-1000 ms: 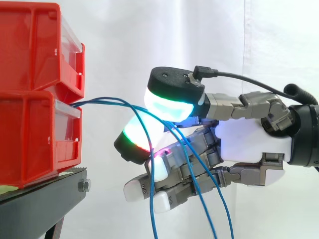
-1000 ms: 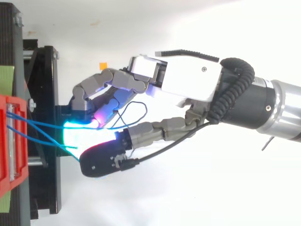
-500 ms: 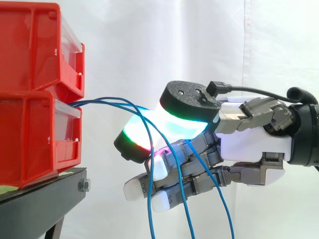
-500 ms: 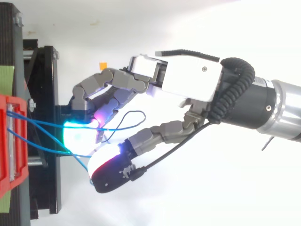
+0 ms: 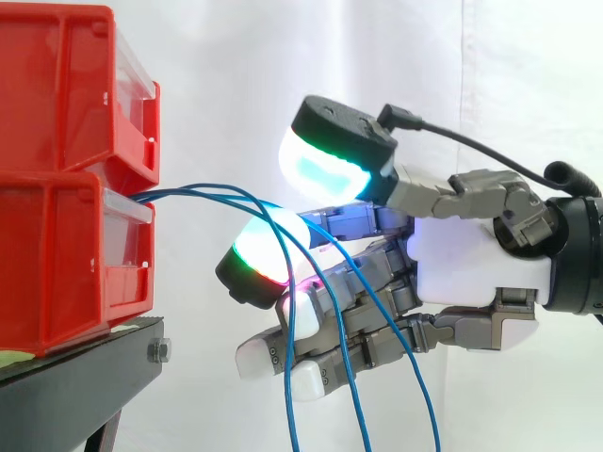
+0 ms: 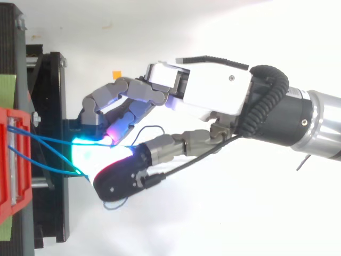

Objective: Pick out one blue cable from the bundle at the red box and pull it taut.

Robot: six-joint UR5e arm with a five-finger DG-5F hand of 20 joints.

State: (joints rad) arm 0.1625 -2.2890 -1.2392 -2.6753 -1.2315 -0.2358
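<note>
Stacked red bins (image 5: 66,169) — blue cables (image 5: 193,190) trailing from the lower one, robot hand (image 5: 471,268) among them, grip unclear

hand (image 6: 213,90) touching blue cables (image 6: 42,138), red box (image 6: 9,181)

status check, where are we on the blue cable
Hand in among the blue cables, grip unclear. Cables slack, drooping from the lower red box, none taut. Nothing in the way.

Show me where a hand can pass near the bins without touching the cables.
Free: above the blue cables, between the upper red bin and the hand; below them, beside the black stand. Crowded: around the hand, where the cables drape and hang.
</note>
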